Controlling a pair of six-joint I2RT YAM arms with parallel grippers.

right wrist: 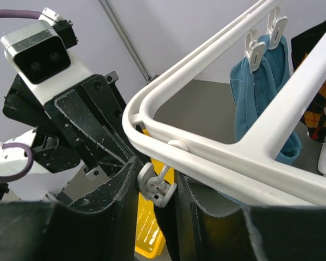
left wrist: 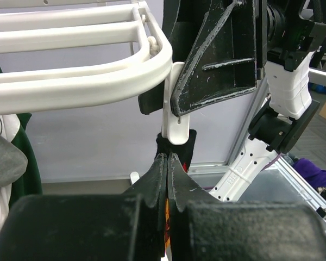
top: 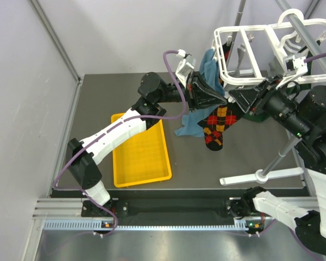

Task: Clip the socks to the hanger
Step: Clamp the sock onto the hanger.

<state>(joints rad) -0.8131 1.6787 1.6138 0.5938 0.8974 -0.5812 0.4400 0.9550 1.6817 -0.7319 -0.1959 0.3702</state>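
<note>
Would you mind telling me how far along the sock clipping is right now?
Done: a blue cloth already hangs clipped to the hanger. In hand: the left gripper holds an argyle sock up to a corner clip, which the right gripper appears to squeeze. Left: letting that clip close on it.

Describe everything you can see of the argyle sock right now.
The argyle sock is soft knit, red, yellow and black diamonds, with a black cuff and dark toe. It hangs limp, toe down, under the white hanger at its near-left corner. The cuff sits in the mouth of a white clip; the left gripper is shut on the fabric just below, and the right gripper brackets that clip. A blue cloth hangs beside it. Whether the toe touches the table is unclear.
</note>
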